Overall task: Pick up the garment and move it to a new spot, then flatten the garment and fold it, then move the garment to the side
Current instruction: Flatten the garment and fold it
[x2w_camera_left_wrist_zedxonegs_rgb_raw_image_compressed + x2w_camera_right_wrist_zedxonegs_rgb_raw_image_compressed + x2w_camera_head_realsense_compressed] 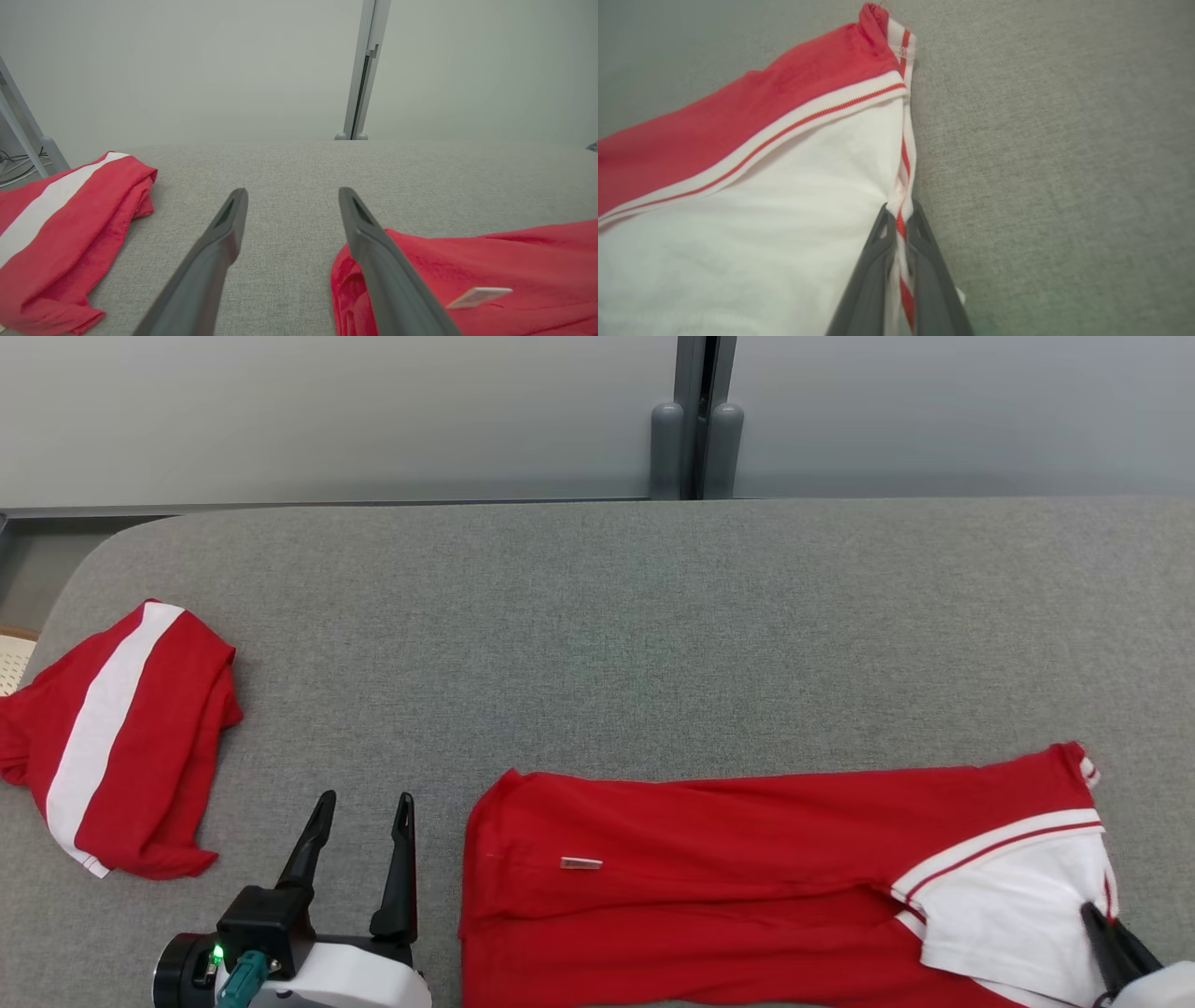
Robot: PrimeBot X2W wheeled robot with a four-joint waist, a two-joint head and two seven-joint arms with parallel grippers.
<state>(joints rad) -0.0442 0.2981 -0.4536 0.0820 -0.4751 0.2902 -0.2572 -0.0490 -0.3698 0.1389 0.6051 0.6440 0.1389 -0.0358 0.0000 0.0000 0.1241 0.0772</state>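
A red garment with a white panel lies spread along the near edge of the grey table, a small white tag on it. My right gripper is at the garment's right end, shut on its red-and-white striped edge. My left gripper stands open over bare table just left of the garment's left end, nothing between its fingers. The white tag lies right of those fingers.
A second red garment with a white stripe lies crumpled at the table's left edge, also in the left wrist view. A grey post stands behind the table. The grey fabric surface stretches far back.
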